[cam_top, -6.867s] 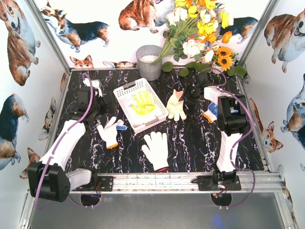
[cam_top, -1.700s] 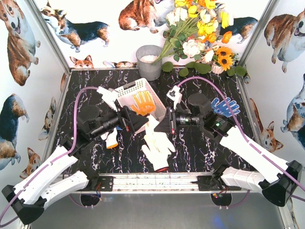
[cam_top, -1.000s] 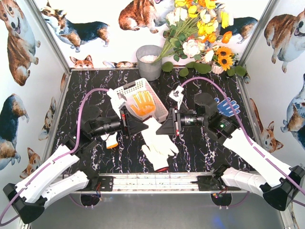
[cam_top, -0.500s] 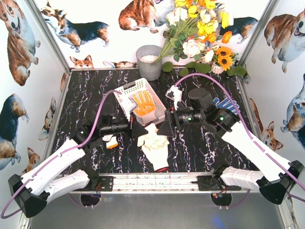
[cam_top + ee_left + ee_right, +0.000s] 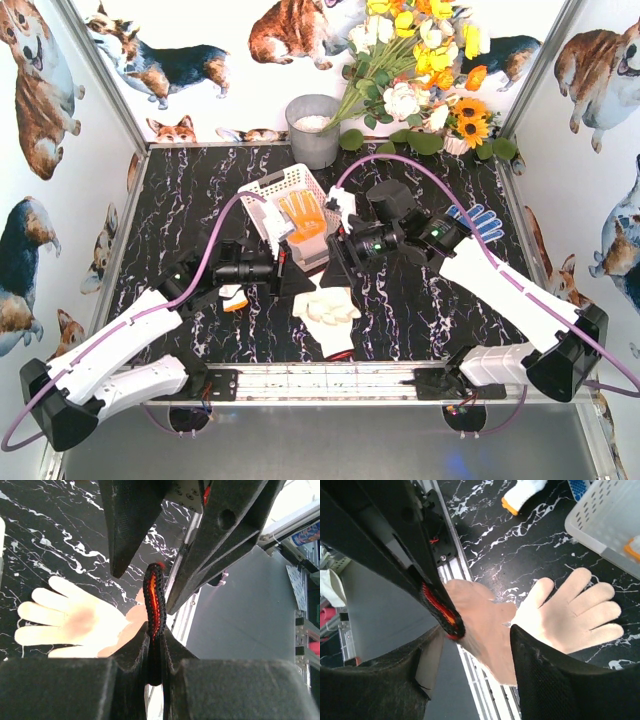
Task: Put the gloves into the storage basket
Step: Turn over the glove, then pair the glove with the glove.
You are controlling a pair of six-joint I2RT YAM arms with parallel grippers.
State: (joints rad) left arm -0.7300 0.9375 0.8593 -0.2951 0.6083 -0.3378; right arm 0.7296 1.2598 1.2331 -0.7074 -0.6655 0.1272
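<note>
Clamps glove (image 5: 325, 308) by its cuff in tight-closed left gripper (image 5: 156, 632), over middle of worktop. Straddles that cuff with right gripper (image 5: 477, 630), fingers parted, holding nothing. Needs short carry to basket (image 5: 258, 187), just beyond, toward far edge.

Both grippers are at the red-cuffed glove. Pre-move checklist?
1. Left gripper shut on the red-trimmed cuff of the white knit glove: ok.
2. Right gripper open, jaws either side of that cuff: ok.
3. Glove fingers clear of the black marble table: cannot tell.
4. White lattice plastic basket has room beside the orange-palmed glove: ok.
5. Blue-dotted glove in basket: not ok, on the table.
</note>
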